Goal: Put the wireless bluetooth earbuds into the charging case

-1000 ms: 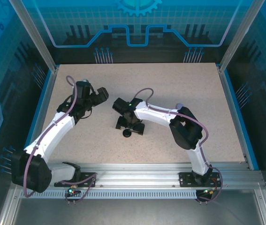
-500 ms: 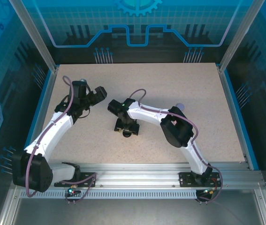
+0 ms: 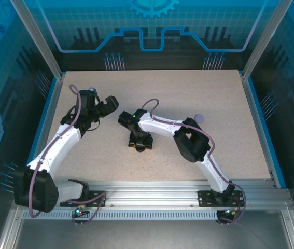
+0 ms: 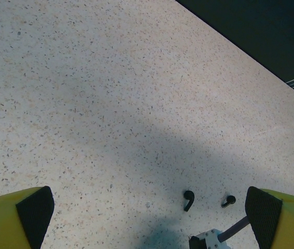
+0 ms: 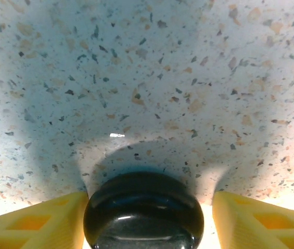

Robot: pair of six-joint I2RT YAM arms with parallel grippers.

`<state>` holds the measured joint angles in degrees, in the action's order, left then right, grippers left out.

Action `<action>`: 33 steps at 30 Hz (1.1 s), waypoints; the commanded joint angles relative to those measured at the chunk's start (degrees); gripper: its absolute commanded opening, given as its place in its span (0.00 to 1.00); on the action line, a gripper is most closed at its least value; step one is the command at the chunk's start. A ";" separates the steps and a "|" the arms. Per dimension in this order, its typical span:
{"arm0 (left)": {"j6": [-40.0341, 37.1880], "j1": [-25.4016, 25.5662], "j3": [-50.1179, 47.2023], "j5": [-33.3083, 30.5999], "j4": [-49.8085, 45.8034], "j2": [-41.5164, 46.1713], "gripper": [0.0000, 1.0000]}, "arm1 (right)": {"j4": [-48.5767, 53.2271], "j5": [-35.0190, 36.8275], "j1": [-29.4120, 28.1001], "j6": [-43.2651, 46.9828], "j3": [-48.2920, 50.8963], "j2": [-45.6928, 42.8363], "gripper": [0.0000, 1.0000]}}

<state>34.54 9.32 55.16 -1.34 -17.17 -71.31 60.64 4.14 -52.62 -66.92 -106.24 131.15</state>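
While the right end effector (image 3: 139, 141) points down at the middle of the speckled surface (image 3: 188, 88), its two yellow fingers (image 5: 38, 220) stand on either side of a glossy black round charging case (image 5: 143, 210). In the right wrist view the case sits at 6 o'clock. The finger at 9 o'clock of it appears to touch its side, and a narrow gap separates the case from the finger at 3 o'clock. The jaws are thus partly closed around the case and have not clamped it. In the top view the same case (image 3: 140, 149) shows as a dark spot just beneath the end effector.

The left end effector (image 3: 107, 105) lies at 10 o'clock of the right one, near but apart. Its jaws are spread wide and hold nothing, with the black pads (image 4: 35, 210) at opposite lower corners of the left wrist view. Between them, toward 5 o'clock in that view, the first black earbud (image 4: 189, 199) and the second black earbud (image 4: 228, 201) lie on the surface, close together but not touching.

A small lilac round object (image 3: 200, 118) rests at 3 o'clock of the right end effector, beside the arm's elbow.
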 commanded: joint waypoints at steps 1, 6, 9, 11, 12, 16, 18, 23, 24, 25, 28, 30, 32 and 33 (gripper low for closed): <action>0.92 -0.62 -0.99 2.19 2.37 -0.36 0.99 | 2.05 1.08 -0.91 0.38 -1.34 1.34 0.60; 3.78 -1.60 -2.68 5.40 5.47 0.90 0.99 | 1.68 1.39 -0.87 0.80 -0.83 0.93 0.49; 7.48 -3.08 -3.85 9.44 7.71 1.08 0.99 | 1.07 1.24 -0.91 1.34 -0.45 0.36 0.42; 9.67 -3.92 -5.03 11.95 9.81 1.40 0.99 | 0.50 1.31 -0.82 1.76 0.08 -0.53 0.39; 10.26 -4.17 -5.76 13.18 10.86 1.66 0.99 | 0.00 1.44 -0.82 1.96 0.59 -1.23 0.38; 11.91 -4.31 -9.05 15.73 16.98 3.00 0.99 | -2.62 1.34 -0.08 2.23 3.65 -5.68 0.37; 12.62 -4.31 -10.25 16.94 19.08 3.27 0.99 | -3.87 1.20 0.79 2.27 5.14 -8.35 0.37; 12.09 -4.31 -11.56 20.51 21.83 3.18 0.99 | -8.72 -0.55 4.94 1.76 10.38 -15.19 0.38; 12.13 -4.31 -12.25 21.54 23.49 3.17 0.99 | -9.97 -1.19 6.15 1.42 11.51 -16.68 0.38; 12.20 -4.24 -12.98 22.61 25.17 2.97 0.99 | -11.21 -2.04 7.21 1.20 12.46 -17.73 0.37; 13.97 -3.71 -16.09 26.12 32.06 1.94 0.99 | -14.63 -5.25 11.13 0.65 14.53 -20.74 0.37; 14.83 -2.09 -17.75 27.06 37.09 0.64 0.99 | -16.17 -7.21 13.81 0.60 15.17 -22.24 0.37; 14.28 0.65 -18.58 27.03 40.47 -0.76 0.99 | -17.48 -8.94 16.41 0.24 15.55 -23.43 0.37; 13.25 2.44 -18.53 26.41 41.22 -1.54 0.99 | -18.27 -10.05 17.91 -0.15 15.92 -24.13 0.37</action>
<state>48.12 8.32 37.43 22.20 15.66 -71.18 45.69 -1.61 -37.32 -65.80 -91.59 109.43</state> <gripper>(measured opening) 0.986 0.458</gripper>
